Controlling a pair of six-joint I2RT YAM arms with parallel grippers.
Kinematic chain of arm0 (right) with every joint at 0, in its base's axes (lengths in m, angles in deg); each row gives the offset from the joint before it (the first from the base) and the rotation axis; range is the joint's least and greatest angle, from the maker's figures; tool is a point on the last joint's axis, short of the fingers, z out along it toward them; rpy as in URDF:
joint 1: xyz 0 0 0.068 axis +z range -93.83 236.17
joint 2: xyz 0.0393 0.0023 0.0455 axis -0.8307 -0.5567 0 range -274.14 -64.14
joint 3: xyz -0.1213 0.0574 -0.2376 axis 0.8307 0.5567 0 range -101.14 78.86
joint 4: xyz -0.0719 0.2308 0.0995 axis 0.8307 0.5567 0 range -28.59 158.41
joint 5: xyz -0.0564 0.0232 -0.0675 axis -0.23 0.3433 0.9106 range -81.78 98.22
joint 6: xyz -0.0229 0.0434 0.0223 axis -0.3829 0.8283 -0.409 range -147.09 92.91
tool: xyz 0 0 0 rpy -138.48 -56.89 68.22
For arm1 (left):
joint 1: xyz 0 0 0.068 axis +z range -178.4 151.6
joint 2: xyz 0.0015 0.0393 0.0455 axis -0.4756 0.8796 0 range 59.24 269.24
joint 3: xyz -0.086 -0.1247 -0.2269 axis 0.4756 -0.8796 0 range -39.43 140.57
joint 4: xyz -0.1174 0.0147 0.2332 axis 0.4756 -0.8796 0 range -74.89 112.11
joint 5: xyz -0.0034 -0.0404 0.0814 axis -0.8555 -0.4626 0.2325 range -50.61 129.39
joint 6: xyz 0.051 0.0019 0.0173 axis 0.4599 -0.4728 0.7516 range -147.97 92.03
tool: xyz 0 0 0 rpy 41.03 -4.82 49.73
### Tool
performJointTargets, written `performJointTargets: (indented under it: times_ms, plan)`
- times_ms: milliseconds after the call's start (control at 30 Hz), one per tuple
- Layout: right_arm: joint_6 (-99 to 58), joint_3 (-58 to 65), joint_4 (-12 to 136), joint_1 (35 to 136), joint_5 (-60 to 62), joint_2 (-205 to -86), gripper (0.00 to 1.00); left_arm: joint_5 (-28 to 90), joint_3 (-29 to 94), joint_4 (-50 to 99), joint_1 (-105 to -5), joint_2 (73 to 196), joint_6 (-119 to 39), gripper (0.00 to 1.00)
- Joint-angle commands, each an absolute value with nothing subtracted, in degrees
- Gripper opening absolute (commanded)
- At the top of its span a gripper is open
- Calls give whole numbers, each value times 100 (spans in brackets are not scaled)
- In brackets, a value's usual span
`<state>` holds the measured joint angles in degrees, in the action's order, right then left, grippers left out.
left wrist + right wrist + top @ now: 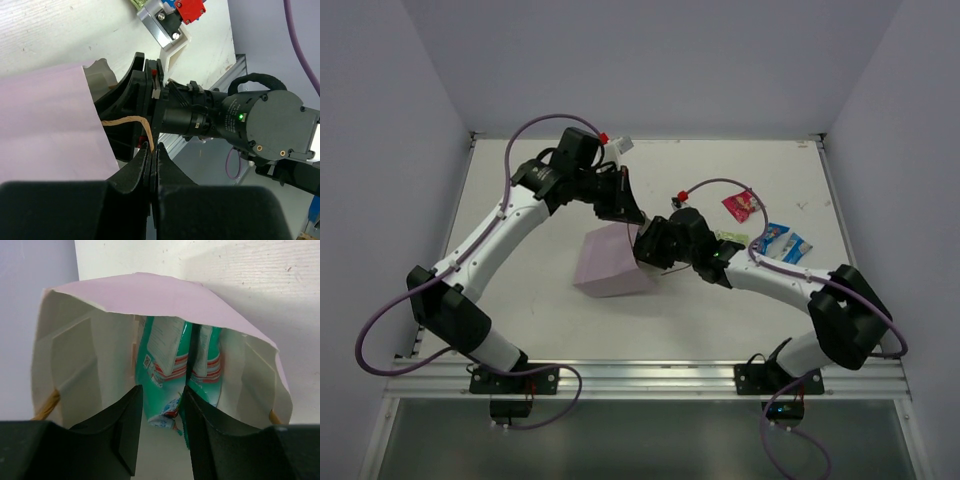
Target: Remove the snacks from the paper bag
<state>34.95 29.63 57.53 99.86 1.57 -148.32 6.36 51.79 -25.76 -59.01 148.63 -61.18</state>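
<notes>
The pale lilac paper bag [608, 264] lies on its side mid-table, its mouth toward my right gripper. My left gripper [631, 212] is shut on the bag's brown cord handle [125, 120] at the jaw tips [152, 149], beside the bag's wall [45, 125]. My right gripper [646, 250] is open at the bag's mouth [150, 292]. Two teal packets [165, 360] [207, 365] stand inside, and the near end of the left one lies between my open fingertips [162, 390]. A red-pink packet [742, 206], a light green one [730, 238] and two blue ones [772, 238] lie on the table at the right.
The right arm's black wrist body [250, 125] sits close to my left gripper, the two arms nearly touching over the bag. Grey walls enclose the table on three sides. The metal rail [640, 375] runs along the near edge.
</notes>
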Motion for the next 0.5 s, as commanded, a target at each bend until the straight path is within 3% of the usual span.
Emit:
performJointTargets:
  times_ms: [0, 467]
  plan:
    - [3426, 2788, 5280, 10056, 497, -14939, 41, 670, 5506, -2877, -5828, 14872, -5934, 0]
    - [3452, 2481, 4999, 10399, 813, -15694, 41, 678, 5664, -3114, -5828, 14951, -5970, 0]
